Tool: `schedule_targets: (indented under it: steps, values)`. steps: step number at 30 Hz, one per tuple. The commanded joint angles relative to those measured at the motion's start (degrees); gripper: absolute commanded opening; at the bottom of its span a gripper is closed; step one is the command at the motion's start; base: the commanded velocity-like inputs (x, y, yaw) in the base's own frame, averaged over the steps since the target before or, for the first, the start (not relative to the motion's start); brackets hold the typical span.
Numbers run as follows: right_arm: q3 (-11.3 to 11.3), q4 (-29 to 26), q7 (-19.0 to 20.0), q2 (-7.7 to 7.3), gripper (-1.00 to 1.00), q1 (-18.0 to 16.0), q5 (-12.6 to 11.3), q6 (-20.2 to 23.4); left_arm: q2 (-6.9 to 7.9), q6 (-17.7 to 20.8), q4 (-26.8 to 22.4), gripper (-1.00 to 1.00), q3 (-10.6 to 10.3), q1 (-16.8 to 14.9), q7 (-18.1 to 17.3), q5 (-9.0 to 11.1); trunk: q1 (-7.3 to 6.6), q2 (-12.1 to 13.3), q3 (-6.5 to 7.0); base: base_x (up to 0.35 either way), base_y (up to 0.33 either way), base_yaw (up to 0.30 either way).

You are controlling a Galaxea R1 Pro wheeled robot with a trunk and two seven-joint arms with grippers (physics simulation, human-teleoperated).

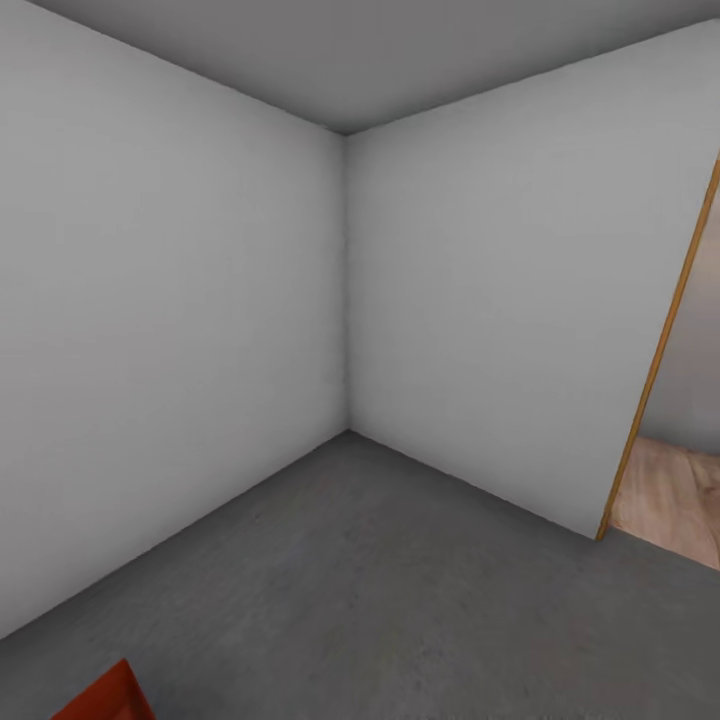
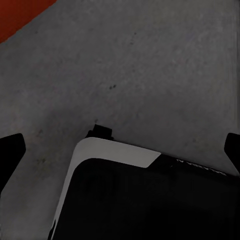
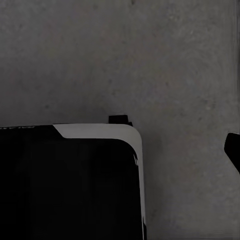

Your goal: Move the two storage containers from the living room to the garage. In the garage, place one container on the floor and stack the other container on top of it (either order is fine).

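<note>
I am in the garage, facing a corner of plain pale grey walls [image 1: 180, 300]. The dark grey concrete floor [image 1: 380, 590] spreads out ahead. A corner of one orange-red storage container [image 1: 108, 696] pokes in at the lower left of the head view, resting low by the floor. In the left wrist view it is an orange-red patch [image 2: 19, 15] at the edge, well apart from my left gripper [image 2: 120, 150]. That gripper is open, its dark fingertips [image 2: 11, 150] spread wide with nothing between them. My right gripper [image 3: 120, 150] hangs open over bare concrete, with one fingertip [image 3: 233, 149] showing.
A doorway with an orange-wood frame [image 1: 660, 350] opens at the right onto a light wood-plank floor [image 1: 675, 500]; I cannot tell which room that is. My black base with its white rim [image 2: 115, 152] [image 3: 100, 131] sits under both wrists.
</note>
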Motion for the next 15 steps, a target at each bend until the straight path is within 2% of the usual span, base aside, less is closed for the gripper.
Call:
schedule_targets:
  steps: [1, 15]
  values:
    - [0.5, 0.2, 0.2, 0.02, 1.00, -0.1, -0.5, -0.2, 0.00, -0.1, 0.0, 1.00, -0.5, 0.0, 0.2, 0.4, 0.01, -0.1, -0.09, 0.000, 0.000, -0.300]
    - [0.5, 0.2, 0.2, 0.00, 1.00, -0.1, -0.5, -0.3, 0.01, -0.1, 0.0, 1.00, -0.5, 0.0, 0.4, 0.5, 0.01, -0.1, -0.09, 0.000, 0.000, -0.300]
